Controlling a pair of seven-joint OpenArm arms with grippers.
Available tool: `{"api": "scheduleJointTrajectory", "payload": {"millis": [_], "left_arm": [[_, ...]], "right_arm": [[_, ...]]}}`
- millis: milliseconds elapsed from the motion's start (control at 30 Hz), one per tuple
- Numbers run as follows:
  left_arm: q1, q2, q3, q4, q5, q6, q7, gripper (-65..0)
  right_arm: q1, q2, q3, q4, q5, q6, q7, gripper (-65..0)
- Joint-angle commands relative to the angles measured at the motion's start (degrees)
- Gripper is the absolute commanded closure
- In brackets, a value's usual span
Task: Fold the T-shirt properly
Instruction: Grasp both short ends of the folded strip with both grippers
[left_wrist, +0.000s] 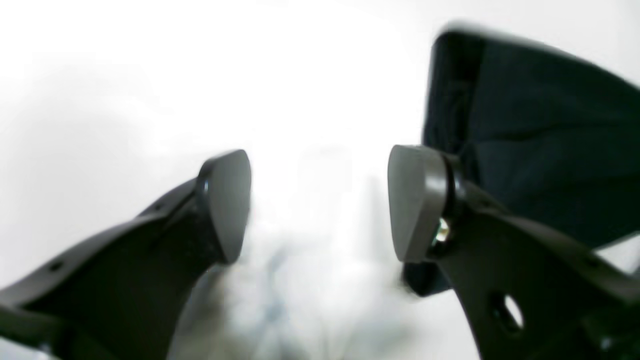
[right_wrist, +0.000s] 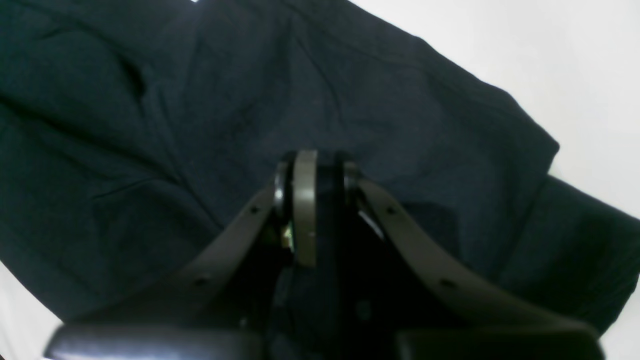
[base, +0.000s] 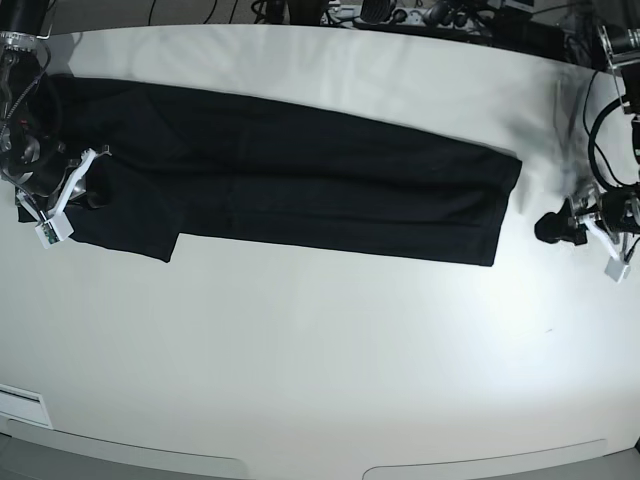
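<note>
Left wrist view. Left gripper (left_wrist: 320, 205): jaws stood wide apart with nothing between them, pale bare table (left_wrist: 150, 75) showing through the gap. Pads grey, smooth, teardrop-shaped, on dark perforated arms. T-shirt (left_wrist: 540, 135): black, matte, its end at two o'clock just beyond the far pad, apparently clear of it. Judged let go of there so that the folded end could lie flat.

Right wrist view. Right gripper (right_wrist: 317, 207): jaws narrow, dark fabric showing in the slot between them; black on black left it uncertain whether it held the T-shirt (right_wrist: 200, 100). Cloth soft, faintly creased, spread from nine to three o'clock, with a stepped layered edge at four o'clock.

Base view. T-shirt (base: 300, 175): long narrow black band, sides apparently already folded inward, running from nine o'clock to three o'clock across the white table (base: 320, 350). Right gripper (base: 60, 195) at nine o'clock, over the stepped end. Left gripper (base: 560, 228) at three o'clock, near the other end but apart from it. Lengthwise fold judged not yet made.
</note>
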Motion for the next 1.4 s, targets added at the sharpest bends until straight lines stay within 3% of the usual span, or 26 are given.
{"api": "scheduleJointTrajectory", "payload": {"millis": [0,100,200,333,533,800,867,1000,1267,1367], "left_arm": [[-0.98,-0.85,-0.33,-1.92,-1.36,-0.92,1.79,-44.4],[-0.98,0.44,-0.31,-7.17,-6.01,-2.62,3.93,-44.4],[-0.96,1.84,0.52,-9.35,-6.71,-2.8,6.47,-44.4],[-0.96,2.43,5.07,-10.36,-9.84,-3.5,8.87,-44.4],[-1.01,3.56,12.17,-10.34,-12.07,-3.54,8.76,-44.3],[-1.31,8.85,16.09,-10.34,-12.04,-3.65,8.57,-44.1],[-1.49,9.46,16.09,-10.34,-12.02,-3.67,8.5,-37.3],[-2.6,9.11,16.09,-10.34,-11.17,-3.63,8.15,-0.2],[-7.32,6.32,16.09,-10.34,-11.74,-3.65,8.17,0.0],[-9.66,5.22,16.09,-10.34,-11.85,-3.65,8.2,0.0]], "right_arm": [[0.7,1.18,0.55,0.96,0.83,0.0,0.63,-9.5],[0.72,1.18,0.55,0.96,0.83,0.02,0.66,-9.5],[0.74,1.18,0.55,0.96,0.83,0.02,0.68,-9.5],[0.72,1.18,0.55,0.96,0.81,0.02,0.83,-9.5],[0.74,1.18,0.55,0.96,0.83,0.04,0.9,-9.5],[0.74,1.18,0.55,0.96,0.98,0.0,1.51,-9.5],[0.74,1.2,0.55,0.96,0.98,0.02,1.49,-9.5],[0.92,1.2,0.55,0.96,1.05,0.57,1.46,-9.5],[0.9,1.22,0.61,3.8,1.03,1.42,1.27,-9.5],[0.85,1.2,0.72,6.95,1.05,-0.09,-0.28,-9.5]]}}
